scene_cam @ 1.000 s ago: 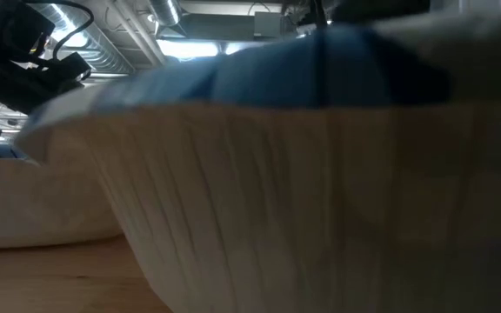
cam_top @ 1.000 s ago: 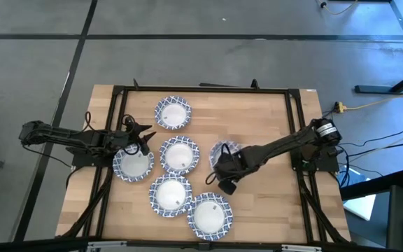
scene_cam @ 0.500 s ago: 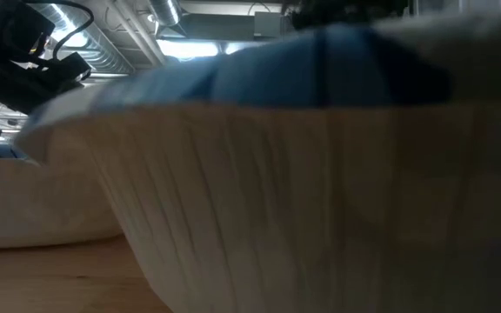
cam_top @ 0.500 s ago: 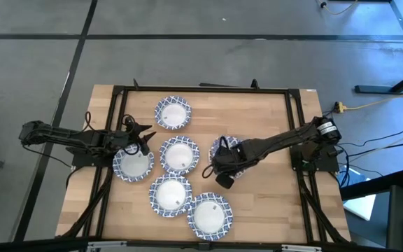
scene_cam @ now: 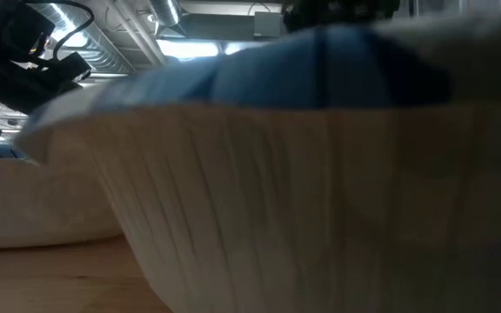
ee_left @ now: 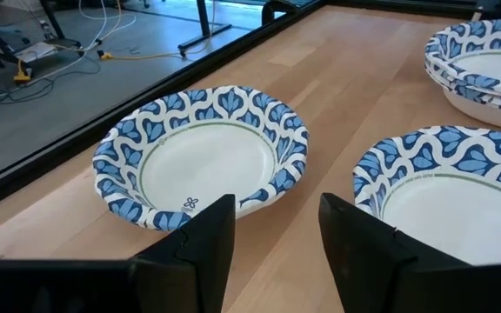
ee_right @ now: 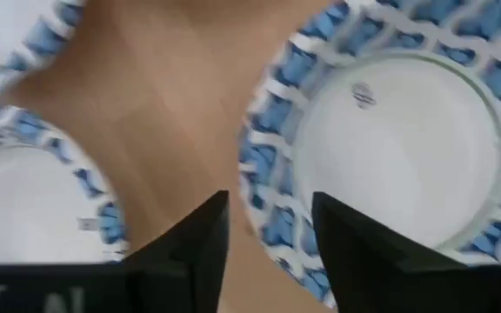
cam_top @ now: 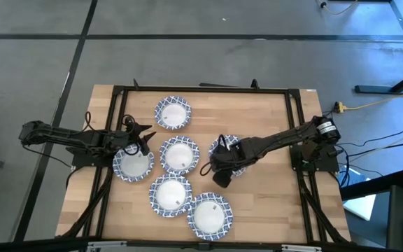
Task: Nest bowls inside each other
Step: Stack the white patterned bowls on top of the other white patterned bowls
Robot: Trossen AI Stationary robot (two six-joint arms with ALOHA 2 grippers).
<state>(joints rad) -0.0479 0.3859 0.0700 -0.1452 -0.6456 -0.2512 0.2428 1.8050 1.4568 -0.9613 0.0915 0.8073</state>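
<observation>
Several blue-rimmed white bowls lie on the wooden table: one at the far side (cam_top: 173,113), one at the left (cam_top: 133,163), one in the middle (cam_top: 179,155) and two near the front (cam_top: 170,195) (cam_top: 210,215). Right of the middle bowl lies another (cam_top: 232,150), which shows two nested rims (ee_left: 481,65) in the left wrist view. My right gripper (cam_top: 225,166) (ee_right: 268,239) is open and points down over this bowl's near rim, one finger over the wood and one over the bowl's inside. My left gripper (cam_top: 147,138) (ee_left: 277,243) waits open above the left bowl's far rim. My right gripper is above the bowl's near rim, and the bowl rests on the table. I cannot tell whether either finger touches the rim.
A black frame (cam_top: 201,89) runs around the work area. Bare wood (cam_top: 264,203) lies right of the front bowls. In the low view the wall of a near bowl (scene_cam: 277,217) fills the picture and hides most of the table.
My right gripper has moved a little toward the table's left edge, still at the near side of the right-hand bowl. The other bowls have stayed where they were.
</observation>
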